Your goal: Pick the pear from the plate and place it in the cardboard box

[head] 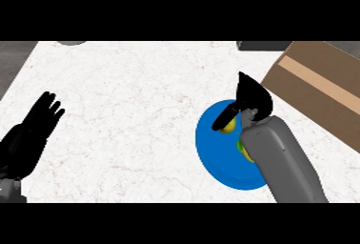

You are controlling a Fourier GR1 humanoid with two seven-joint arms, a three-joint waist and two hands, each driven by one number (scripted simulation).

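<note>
nearest, at the left edge of the view, the left hand (32,136) rests open with its fingers up, holding nothing and well apart from the work, probably parked so it stays out of the way. on the right the grey right forearm (285,162) comes in from the lower edge and lies across the blue plate (211,152), which sits flat on the white tabletop (126,95).

the pear (228,127) is still on the plate, toward its far side. it shows as a yellow-green patch beside the wrist, with a greener bit peeping out by the forearm, and the rest is hidden under the arm.

the right hand (255,97) hangs over it. its fingers are stretched out together and point away toward the far edge, and the thumb is splayed across the top of the pear. it looks open, not closed round the fruit, so i judge the grasp is not yet made. whether the thumb touches the pear cannot be told.

beyond, just to the right of the plate, stands the cardboard box (320,86). it is near enough that the carry should be a short swing to the right once the fruit is lifted.
</note>
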